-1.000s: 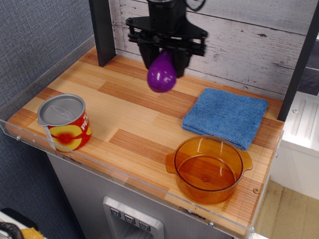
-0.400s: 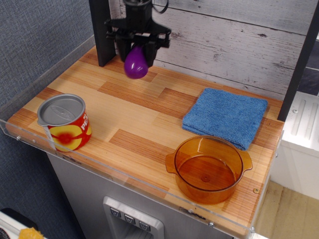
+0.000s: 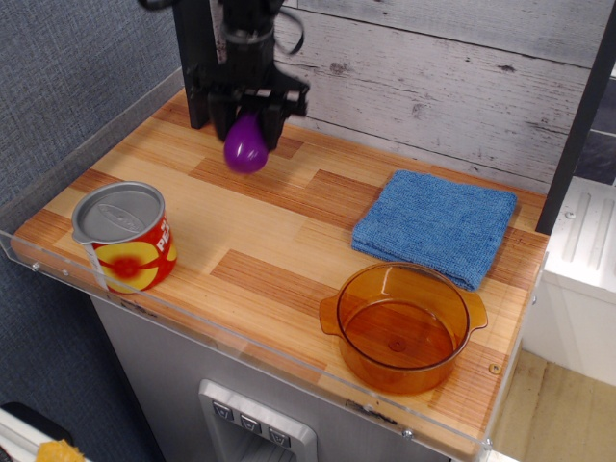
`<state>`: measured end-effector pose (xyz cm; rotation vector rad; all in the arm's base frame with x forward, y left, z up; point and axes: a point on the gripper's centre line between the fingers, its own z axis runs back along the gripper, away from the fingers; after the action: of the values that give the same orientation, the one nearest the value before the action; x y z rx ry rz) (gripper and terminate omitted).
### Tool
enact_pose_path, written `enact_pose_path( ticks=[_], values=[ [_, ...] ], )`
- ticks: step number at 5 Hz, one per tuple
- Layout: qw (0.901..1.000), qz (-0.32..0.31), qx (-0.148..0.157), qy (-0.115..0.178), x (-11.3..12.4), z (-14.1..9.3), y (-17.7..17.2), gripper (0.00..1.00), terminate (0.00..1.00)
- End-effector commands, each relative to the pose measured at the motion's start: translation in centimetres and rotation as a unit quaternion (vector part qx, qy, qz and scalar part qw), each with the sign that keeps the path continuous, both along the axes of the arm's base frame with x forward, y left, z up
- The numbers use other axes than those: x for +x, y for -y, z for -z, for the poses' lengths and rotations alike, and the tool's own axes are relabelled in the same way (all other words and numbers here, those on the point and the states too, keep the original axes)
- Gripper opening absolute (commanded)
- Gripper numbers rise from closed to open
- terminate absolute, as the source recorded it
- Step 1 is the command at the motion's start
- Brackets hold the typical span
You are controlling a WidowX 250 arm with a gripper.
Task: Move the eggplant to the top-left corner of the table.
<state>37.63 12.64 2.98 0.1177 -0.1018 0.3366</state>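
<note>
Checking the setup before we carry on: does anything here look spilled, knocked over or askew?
Nothing stands out. The can and pot stand upright, the blue cloth lies folded flat, and the eggplant hangs in the hand near the table's far-left corner.

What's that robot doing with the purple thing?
The robot's tool is holding a toy eggplant, the purple thing, by its top end. The eggplant hangs near the back left part of the wooden table, low over the wood. I can't tell if it touches the planks yet. Nothing else is being handled: a red can stands at the front left, a blue cloth lies on the right, and an orange see-through pot sits in front of the cloth.
</note>
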Motion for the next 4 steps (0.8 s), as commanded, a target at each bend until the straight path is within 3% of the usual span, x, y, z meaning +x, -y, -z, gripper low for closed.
enact_pose_path(
  ticks=[1, 2, 3, 4],
  values=[
    [0.9995, -0.021, 0.008, 0.023, -1.24, -0.49, -1.94, 0.0, 0.0],
    [0.999, -0.032, 0.005, 0.03, -1.61, -0.29, -2.3, 0.0, 0.0],
    [0.9989, -0.038, 0.0, 0.027, -1.74, -0.02, -2.6, 1.0, 0.0],
    [0.9989, -0.041, 0.0, 0.025, -1.76, -0.03, -2.86, 1.0, 0.0]
  ],
)
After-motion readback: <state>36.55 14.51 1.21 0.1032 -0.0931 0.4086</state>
